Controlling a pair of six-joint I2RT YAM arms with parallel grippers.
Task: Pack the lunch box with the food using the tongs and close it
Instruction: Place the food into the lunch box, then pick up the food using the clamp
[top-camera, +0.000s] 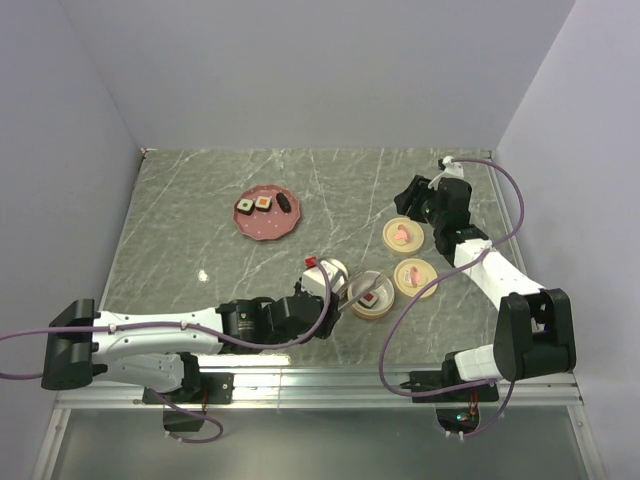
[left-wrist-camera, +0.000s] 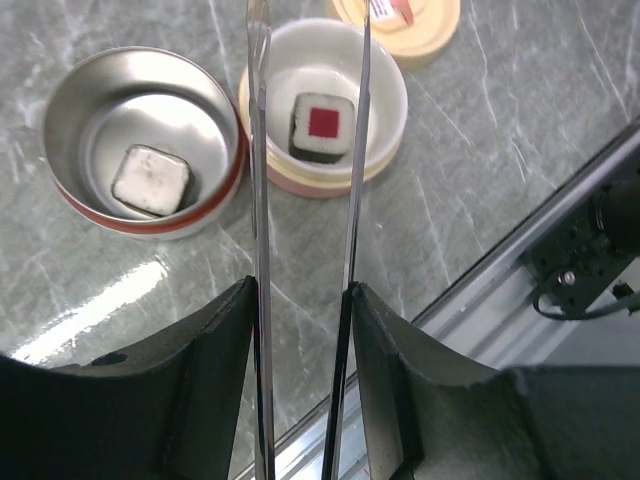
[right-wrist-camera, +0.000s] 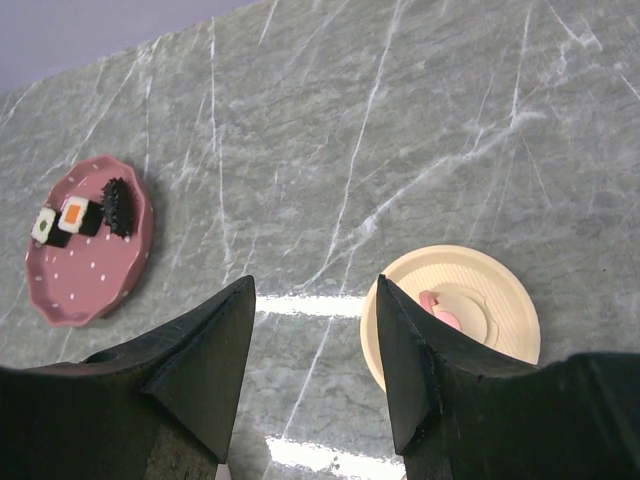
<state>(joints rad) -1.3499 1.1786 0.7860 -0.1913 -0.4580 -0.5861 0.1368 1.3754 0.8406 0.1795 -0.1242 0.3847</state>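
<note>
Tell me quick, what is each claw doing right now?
Left claw: closed on the tongs, holding them.
Right claw: open, holding nothing.

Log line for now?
left tool: shut on thin silver metal tongs | tongs: over red-topped sushi block in cream round bowl | right tool: open, empty | pink dotted plate: three pieces

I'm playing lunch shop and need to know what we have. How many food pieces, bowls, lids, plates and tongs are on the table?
Food pieces: 5
Bowls: 2
Lids: 2
Pink plate: 1
Tongs: 1
Total: 11
</note>
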